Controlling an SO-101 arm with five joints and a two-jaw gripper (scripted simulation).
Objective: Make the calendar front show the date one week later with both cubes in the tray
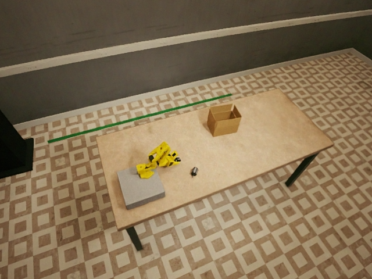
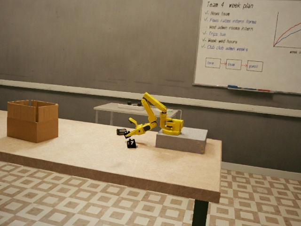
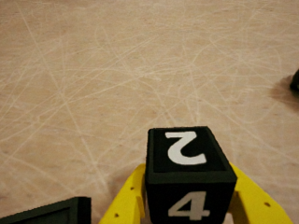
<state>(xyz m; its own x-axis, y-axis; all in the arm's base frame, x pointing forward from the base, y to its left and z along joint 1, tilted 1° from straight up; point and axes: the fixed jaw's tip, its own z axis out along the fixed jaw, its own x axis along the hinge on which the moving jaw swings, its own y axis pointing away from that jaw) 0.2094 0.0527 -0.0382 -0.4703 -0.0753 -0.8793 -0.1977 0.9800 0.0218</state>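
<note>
My gripper (image 3: 189, 205) is shut on a black date cube (image 3: 189, 173) and holds it a little above the table. In the wrist view the cube's top face shows a 2, upside down, and the face toward the camera shows an upright 4. The held cube also shows at the jaw tips in the exterior view (image 2: 121, 131) and the top view (image 1: 177, 158). A second black cube (image 2: 131, 142) rests on the table close to the gripper, with a 7 facing the exterior camera; it is small in the top view (image 1: 194, 171). I cannot make out the tray around it.
An open cardboard box (image 1: 224, 119) (image 2: 32, 120) stands far along the table. The arm's base sits on a grey block (image 1: 139, 187) near the table corner. A dark shape (image 3: 295, 81) touches the right edge of the wrist view; a dark flat edge (image 3: 47, 215) is at its lower left.
</note>
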